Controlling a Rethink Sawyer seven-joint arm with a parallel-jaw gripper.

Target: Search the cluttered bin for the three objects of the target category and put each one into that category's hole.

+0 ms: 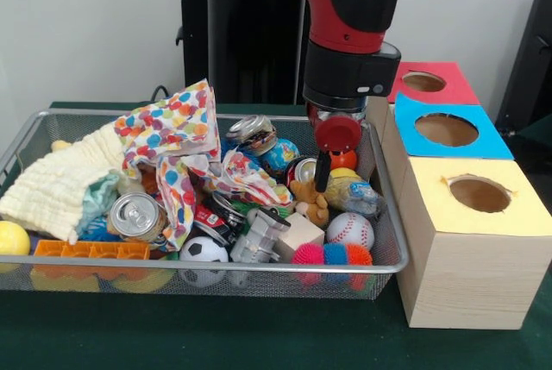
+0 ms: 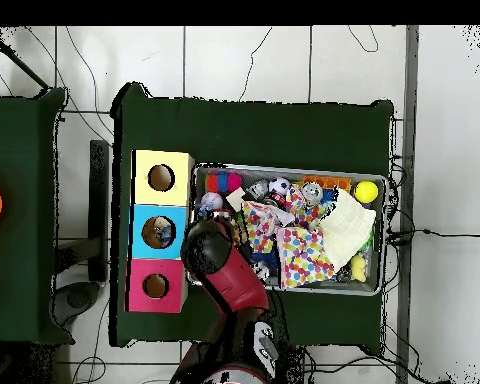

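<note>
Arm [image 1: 345,8]: red and black, coming down steeply from above, its last section upright; from overhead it reaches out from the base at a slant.
Wrist [image 1: 349,77]: black collar, pointing straight down.
Pincer [image 1: 324,176]: hanging low under a red round part; one dark finger shows, grip unclear.

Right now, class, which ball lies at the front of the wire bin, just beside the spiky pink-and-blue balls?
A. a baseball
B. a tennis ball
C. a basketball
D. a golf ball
A: the white baseball with red stitching sits just above the spiky balls by the bin's front rim.
</note>
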